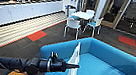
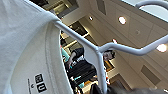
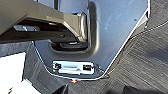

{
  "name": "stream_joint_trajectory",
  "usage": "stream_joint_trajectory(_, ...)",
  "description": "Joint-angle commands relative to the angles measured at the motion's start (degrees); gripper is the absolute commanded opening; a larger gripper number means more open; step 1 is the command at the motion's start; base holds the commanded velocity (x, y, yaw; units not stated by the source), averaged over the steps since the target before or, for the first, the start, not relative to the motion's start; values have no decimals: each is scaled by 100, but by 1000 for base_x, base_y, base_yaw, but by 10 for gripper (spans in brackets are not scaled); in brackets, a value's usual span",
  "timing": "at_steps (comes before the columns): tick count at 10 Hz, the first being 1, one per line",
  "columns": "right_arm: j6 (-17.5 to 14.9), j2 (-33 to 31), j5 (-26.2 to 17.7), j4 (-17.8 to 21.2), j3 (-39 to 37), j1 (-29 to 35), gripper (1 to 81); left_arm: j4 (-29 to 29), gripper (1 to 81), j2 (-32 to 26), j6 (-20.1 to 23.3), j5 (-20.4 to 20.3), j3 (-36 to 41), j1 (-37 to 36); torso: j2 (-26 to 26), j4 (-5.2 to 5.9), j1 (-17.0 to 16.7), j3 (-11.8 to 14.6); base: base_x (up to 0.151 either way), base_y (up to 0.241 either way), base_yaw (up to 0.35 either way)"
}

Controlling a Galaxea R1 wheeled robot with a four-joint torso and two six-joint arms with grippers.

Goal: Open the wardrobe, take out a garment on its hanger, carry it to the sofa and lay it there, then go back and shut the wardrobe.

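Note:
My left arm reaches in from the left, and the left gripper [image 1: 76,66] is shut on the hanger at the top of the garment [image 1: 73,62]. This white shirt hangs edge-on above the near arm of the bright blue sofa [image 1: 106,60]. In the left wrist view, the white shirt [image 2: 22,50] with its neck label is close up. The slim white hanger [image 2: 100,51] runs through its collar. The right wrist view looks down at grey robot parts over dark carpet [image 3: 145,62].
A white table [image 1: 83,15] with white-and-teal chairs [image 1: 73,24] stands beyond the sofa. A long white counter [image 1: 19,10] runs along the left wall. Red carpet patches [image 1: 37,35] mark the dark floor. A person [image 2: 80,65] stands behind the hanger.

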Motion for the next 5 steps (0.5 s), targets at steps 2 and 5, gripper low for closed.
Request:
stream_joint_trajectory(2, -18, -7, -406, -92, 19, 9, 811, 183, 10, -52, 57, -239, 323, -733, 0, 0, 0, 0, 0, 0, -232)
stream_joint_trajectory(5, -18, 1, -433, -92, 19, 27, 811, 183, 10, -70, 66, -239, 305, -733, 0, 0, 0, 0, 0, 0, -232)
